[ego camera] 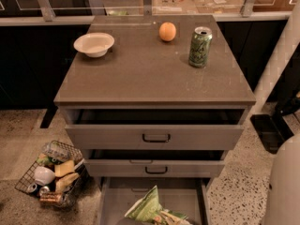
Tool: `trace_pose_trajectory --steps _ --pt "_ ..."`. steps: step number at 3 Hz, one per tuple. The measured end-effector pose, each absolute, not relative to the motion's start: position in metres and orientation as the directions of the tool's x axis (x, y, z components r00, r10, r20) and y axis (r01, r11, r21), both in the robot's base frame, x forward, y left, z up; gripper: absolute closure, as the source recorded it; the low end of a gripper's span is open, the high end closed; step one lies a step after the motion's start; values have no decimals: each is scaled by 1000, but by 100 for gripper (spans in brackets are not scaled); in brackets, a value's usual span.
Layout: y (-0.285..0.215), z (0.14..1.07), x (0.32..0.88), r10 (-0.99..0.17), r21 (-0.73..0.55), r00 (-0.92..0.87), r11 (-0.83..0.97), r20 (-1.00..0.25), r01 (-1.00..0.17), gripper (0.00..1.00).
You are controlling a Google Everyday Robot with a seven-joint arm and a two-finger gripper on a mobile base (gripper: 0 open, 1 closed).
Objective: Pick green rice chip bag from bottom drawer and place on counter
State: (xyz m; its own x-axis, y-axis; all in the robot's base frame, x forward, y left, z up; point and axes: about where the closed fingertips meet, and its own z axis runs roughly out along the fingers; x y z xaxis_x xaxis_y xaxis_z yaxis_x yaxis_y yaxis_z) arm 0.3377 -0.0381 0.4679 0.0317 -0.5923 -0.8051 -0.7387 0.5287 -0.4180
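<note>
Down at the lower edge of the view, the bottom drawer (pixel 187 198) stands pulled well out, which is why its pale floor and contents can be seen from above. The green rice chip bag (pixel 146 206) shows left of the middle, crumpled and leaning. More of its printed packaging shows on the right, partly cut off. With the drawer drawn this far, nothing overhangs the bag, so I judge a lift straight up to be possible.

At the right edge a white rounded arm shell (pixel 283 186) rises beside the cabinet. The gripper itself is outside the view, so whether it holds anything cannot be told.

On the floor to the left stands a wire basket (pixel 28 182) full of mixed odds and ends, well apart from the drawers.

Above, the middle drawer (pixel 154 168) and the top drawer (pixel 154 136) are each out a little, stepped back like stairs.

Farther on, the counter (pixel 140 74) carries a green can (pixel 200 47) at the right, a white bowl (pixel 93 44) at the left and an orange (pixel 167 31) at the back. Its near half is bare, and that seems the likeliest spot for the bag. How far the pick has got cannot be told.
</note>
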Motion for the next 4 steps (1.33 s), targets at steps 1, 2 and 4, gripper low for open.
trace_pose_trajectory --steps 1,2,4 --pt "-46 516 335 -553 -441 79 562 -829 -700 100" --pt "-46 516 335 -553 -441 79 562 -829 -700 100" --pt "-47 536 349 -507 -442 125 572 -853 -692 100"
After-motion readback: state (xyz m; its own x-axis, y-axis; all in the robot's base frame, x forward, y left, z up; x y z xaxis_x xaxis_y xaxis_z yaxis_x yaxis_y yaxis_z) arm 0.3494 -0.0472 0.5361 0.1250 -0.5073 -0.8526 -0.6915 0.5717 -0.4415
